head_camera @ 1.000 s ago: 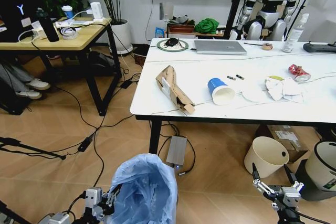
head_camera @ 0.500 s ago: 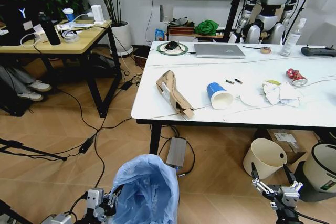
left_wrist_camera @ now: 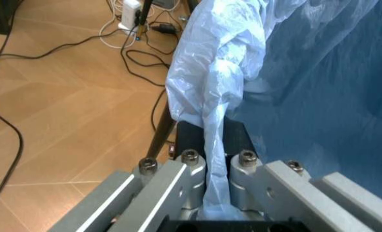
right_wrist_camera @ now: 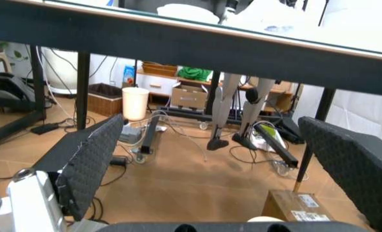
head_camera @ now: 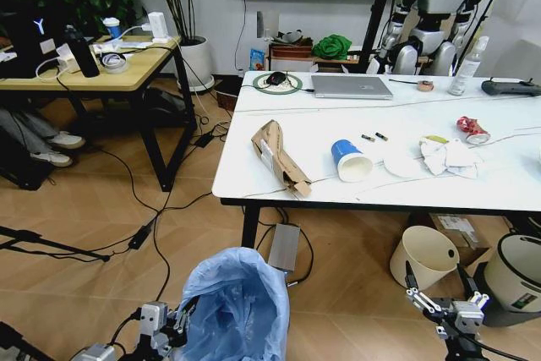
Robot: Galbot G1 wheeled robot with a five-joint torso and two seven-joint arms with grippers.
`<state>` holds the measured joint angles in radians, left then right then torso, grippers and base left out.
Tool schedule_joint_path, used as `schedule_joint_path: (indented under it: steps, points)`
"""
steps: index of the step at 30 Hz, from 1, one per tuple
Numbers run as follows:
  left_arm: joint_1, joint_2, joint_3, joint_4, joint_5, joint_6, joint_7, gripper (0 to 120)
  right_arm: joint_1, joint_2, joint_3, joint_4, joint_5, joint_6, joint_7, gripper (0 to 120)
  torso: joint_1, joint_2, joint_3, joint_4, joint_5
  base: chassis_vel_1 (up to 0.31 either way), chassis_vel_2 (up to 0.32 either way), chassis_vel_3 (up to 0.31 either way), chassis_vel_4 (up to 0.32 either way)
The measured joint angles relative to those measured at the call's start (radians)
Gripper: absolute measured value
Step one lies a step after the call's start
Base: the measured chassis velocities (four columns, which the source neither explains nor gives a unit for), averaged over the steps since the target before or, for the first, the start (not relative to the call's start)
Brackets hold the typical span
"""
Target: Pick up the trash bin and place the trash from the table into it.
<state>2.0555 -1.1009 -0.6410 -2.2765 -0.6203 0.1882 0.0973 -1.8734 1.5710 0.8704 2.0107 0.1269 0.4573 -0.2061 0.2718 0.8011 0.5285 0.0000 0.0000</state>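
our view has risen higher above the counter (head_camera: 473,196), so we are lifting the trash bin (head_camera: 232,310) up, its blue liner clamped between our left fingers (left_wrist_camera: 191,166). our right fingers (right_wrist_camera: 91,162) hang apart below the counter edge; the cardboard (head_camera: 279,156), paper cup (head_camera: 352,161) and tissues (head_camera: 446,156) lie up top, well beyond them.

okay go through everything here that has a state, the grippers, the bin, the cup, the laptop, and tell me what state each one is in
left gripper: shut on the trash bin's bag edge.
right gripper: open, empty, low beside the table.
trash bin: upright, bag mouth open.
paper cup: on its side, mouth towards the robot.
cardboard: folded, lying flat.
laptop: lid closed.
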Motion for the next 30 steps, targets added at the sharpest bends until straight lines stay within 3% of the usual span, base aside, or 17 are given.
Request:
schedule_joint_path:
  steps: [24, 30]
  points:
    - [0.000, -0.006, 0.007, 0.010, 0.008, -0.001, -0.001, 0, 0.001, 0.003, -0.004, -0.006, 0.000, 0.002, 0.001, 100, 0.042, 0.098, 0.056, 0.0000, 0.0000, 0.000, 0.000, 0.000, 0.000]
    - [-0.005, -0.006, 0.011, 0.016, 0.015, -0.001, -0.001, 0, 0.005, 0.001, -0.005, -0.008, 0.000, 0.001, 0.001, 100, 0.059, 0.138, 0.079, 0.0000, 0.0000, 0.000, 0.000, 0.000, 0.000]
